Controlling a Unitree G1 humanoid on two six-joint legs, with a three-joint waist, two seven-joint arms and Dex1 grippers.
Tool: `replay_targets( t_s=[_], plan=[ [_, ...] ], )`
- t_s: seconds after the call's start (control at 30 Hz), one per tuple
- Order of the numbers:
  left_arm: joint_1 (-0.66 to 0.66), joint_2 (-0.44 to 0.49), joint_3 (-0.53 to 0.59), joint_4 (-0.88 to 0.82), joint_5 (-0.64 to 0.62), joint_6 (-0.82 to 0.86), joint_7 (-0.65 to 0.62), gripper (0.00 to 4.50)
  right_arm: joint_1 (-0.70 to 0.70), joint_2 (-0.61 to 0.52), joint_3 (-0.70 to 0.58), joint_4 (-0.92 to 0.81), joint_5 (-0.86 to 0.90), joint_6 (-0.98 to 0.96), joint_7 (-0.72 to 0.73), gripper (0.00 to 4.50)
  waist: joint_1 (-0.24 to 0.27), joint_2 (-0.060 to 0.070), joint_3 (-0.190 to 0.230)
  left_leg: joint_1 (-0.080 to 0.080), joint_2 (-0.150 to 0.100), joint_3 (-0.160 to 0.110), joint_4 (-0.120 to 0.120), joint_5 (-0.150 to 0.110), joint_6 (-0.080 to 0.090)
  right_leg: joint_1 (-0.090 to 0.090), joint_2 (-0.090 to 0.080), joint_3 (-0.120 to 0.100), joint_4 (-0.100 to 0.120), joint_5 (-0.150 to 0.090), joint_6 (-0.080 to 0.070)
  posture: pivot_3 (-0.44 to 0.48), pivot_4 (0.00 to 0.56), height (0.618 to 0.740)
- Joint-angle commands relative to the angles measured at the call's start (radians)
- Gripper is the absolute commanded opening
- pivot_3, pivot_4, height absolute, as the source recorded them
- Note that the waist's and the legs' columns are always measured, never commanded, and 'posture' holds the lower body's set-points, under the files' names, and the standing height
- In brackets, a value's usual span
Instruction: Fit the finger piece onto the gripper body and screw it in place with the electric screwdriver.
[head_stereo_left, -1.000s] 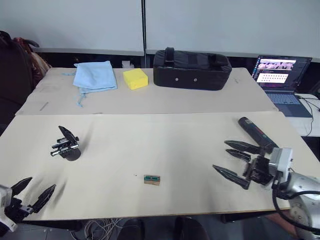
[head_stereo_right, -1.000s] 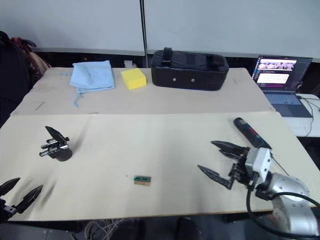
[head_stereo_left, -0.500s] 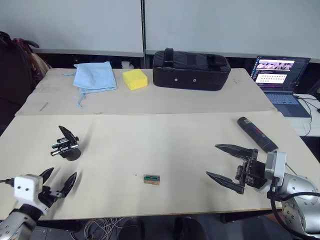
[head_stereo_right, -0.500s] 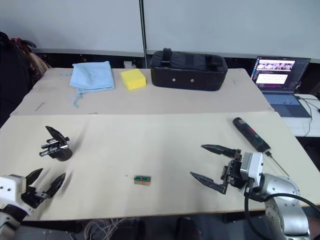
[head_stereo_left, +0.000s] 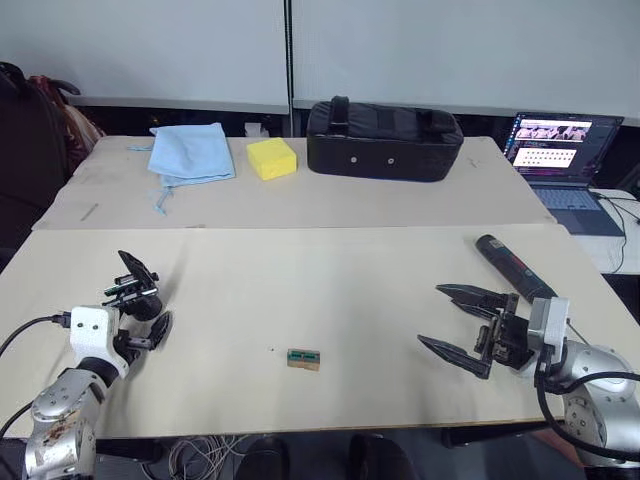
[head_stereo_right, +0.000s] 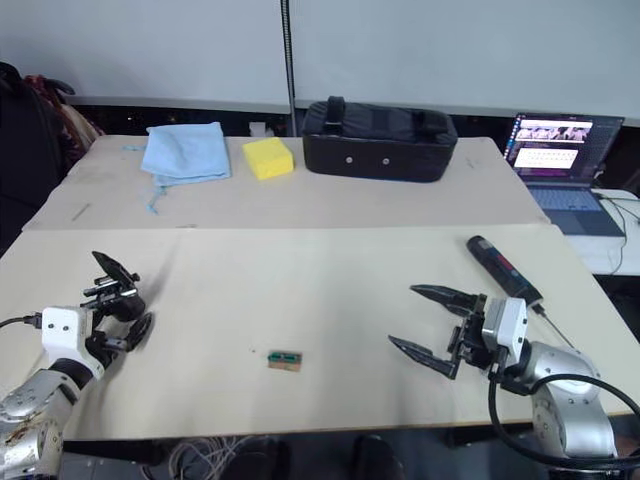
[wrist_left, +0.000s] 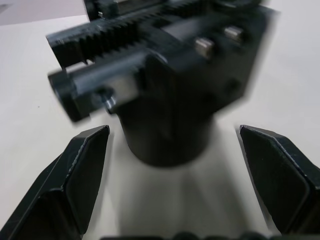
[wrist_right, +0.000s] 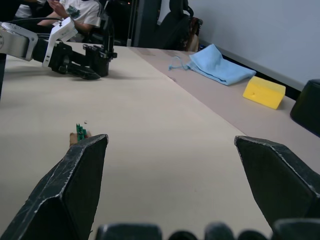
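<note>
Left gripper jaws spread astride gripper body — centre before closing (right gripper jaws spread too).

The room is evenly and softly lit from overhead, bright enough that the pale table reads clean with no hard glare. Shadows are faint and short: a soft smudge lies on the table just under the gripper body at the left of the head views. The laptop screen at the upper right glows brighter than its surroundings. The head views are sharp across the frame. In the left wrist view the gripper body is smeared with blur. In the right wrist view the near fingers are crisp, the far background soft.
</note>
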Motion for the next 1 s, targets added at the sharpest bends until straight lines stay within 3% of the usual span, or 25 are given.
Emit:
replay_targets(
  t_s=[0.03, 0.17, 0.33, 0.5, 0.73, 0.83, 1.0],
  plan=[
    [-0.030, 0.032, -0.045, 0.043, 0.011, 0.006, -0.055, 4.41, 0.007, -0.016, -0.030, -0.012, 0.006, -0.036, 0.003, 4.50, 0.000, 0.000, 0.000, 0.000, 0.000, 0.000, 0.000, 0.000, 0.000, 0.000, 0.000, 0.000, 0.000, 0.000, 0.000, 0.000, 0.150, 0.740],
    [-0.072, 0.056, -0.060, 0.124, 0.017, -0.003, -0.073, 4.41, 0.036, -0.028, -0.049, -0.026, 0.008, -0.039, -0.003, 4.50, 0.006, 0.003, -0.002, 0.001, 0.000, 0.000, 0.000, 0.000, 0.000, 0.000, 0.000, 0.000, 0.000, 0.000, 0.000, 0.000, 0.150, 0.740],
    [-0.070, 0.044, -0.055, 0.109, -0.011, -0.049, -0.103, 2.36, 0.068, -0.032, -0.061, -0.066, 0.006, -0.027, -0.037, 4.50, 0.005, 0.005, -0.003, 0.001, 0.000, 0.000, 0.000, 0.000, -0.001, 0.001, -0.001, 0.000, 0.000, 0.000, 0.000, 0.000, 0.150, 0.740],
    [-0.062, 0.000, -0.055, -0.050, -0.101, -0.086, -0.166, 2.37, 0.104, -0.038, -0.066, -0.115, 0.005, -0.011, -0.072, 4.50, 0.009, 0.004, -0.002, -0.001, 0.000, 0.000, 0.000, 0.000, -0.001, 0.000, -0.002, 0.000, -0.001, 0.000, 0.000, 0.000, 0.150, 0.740],
    [-0.130, -0.086, -0.262, -0.358, -0.103, 0.061, -0.113, 2.37, 0.137, -0.066, -0.090, -0.148, 0.025, 0.006, -0.087, 4.50, 0.023, -0.001, 0.000, -0.004, -0.001, 0.000, 0.001, 0.000, -0.001, 0.000, -0.003, 0.000, -0.002, 0.001, 0.002, 0.000, 0.150, 0.740],
    [-0.180, -0.107, -0.388, -0.356, -0.024, 0.091, -0.114, 2.37, 0.146, -0.062, -0.089, -0.163, 0.024, 0.005, -0.093, 4.50, 0.023, -0.001, 0.000, -0.004, -0.003, 0.000, 0.001, 0.000, 0.001, 0.000, -0.001, 0.000, -0.002, 0.001, 0.002, 0.000, 0.150, 0.740],
    [-0.214, -0.152, -0.498, -0.285, 0.052, 0.100, -0.082, 2.37, 0.180, -0.060, -0.085, -0.193, 0.045, 0.023, -0.092, 4.50, 0.003, -0.001, 0.000, -0.003, -0.001, -0.001, 0.001, 0.001, 0.001, 0.000, 0.004, 0.003, -0.002, 0.001, 0.002, 0.000, 0.150, 0.740]
  ],
)
